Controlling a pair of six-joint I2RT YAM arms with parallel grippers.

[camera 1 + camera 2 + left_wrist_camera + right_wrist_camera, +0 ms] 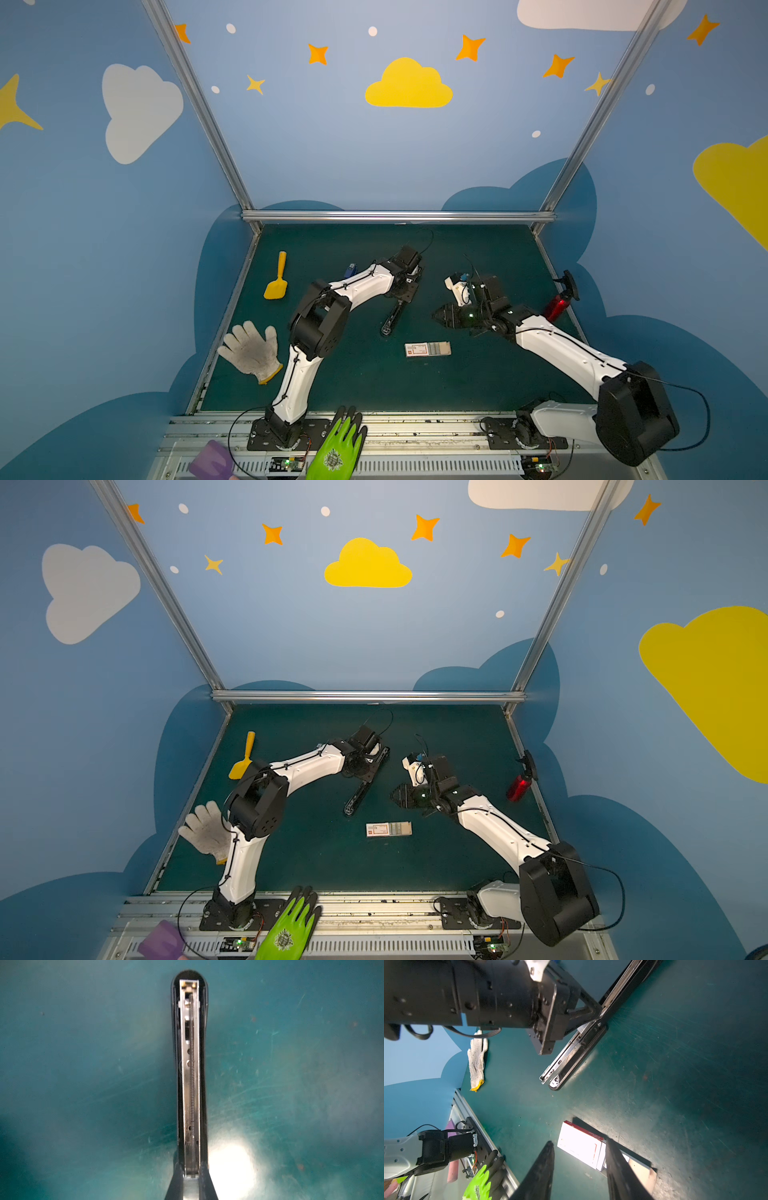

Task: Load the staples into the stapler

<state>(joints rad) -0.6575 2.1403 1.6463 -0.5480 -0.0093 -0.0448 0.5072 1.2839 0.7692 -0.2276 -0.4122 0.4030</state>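
One green glove (338, 446), one stapler (392, 318)

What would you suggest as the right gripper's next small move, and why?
Probably lower the right gripper onto the box's open end to pick a strip. It hovers open above the box, while the left gripper holds the stapler with its magazine exposed.

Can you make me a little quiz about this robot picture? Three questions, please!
1. Short answer: which gripper holds the stapler?
2. True or false: the right gripper's fingers are shut.
3. Pick one: the staple box lies A) inside the stapler, B) on the green mat, C) in the left gripper.

Key: 1 the left gripper; 2 false; 3 B.
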